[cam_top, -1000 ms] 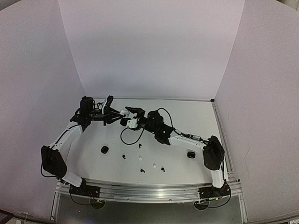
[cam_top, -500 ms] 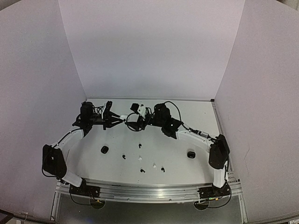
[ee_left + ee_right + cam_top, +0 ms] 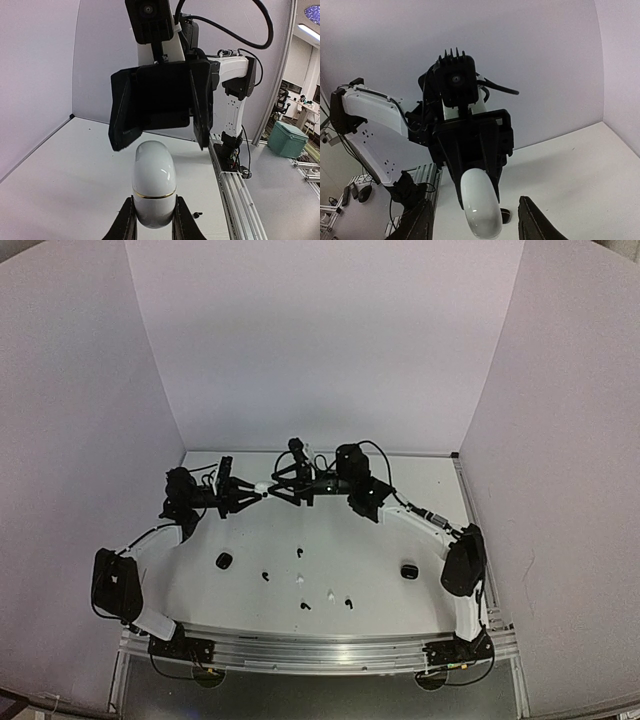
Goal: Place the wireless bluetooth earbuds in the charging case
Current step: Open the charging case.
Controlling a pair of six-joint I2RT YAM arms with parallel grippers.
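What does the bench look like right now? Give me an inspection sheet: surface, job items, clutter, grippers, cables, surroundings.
Surface: flat white table; no marks seen.
Job's things: white pebble-shaped charging case held above the table; about six tiny stemmed plastic earbuds, black and white, lying loose near the front; two small black rounded cases on the table, one at each side.
Clutter: nothing seen.
Grippers: left gripper shut on the white case; right gripper open, its fingers either side of the case without touching it.
Cables: black cable looped over the right arm.
Surroundings: plain pale walls on three sides.
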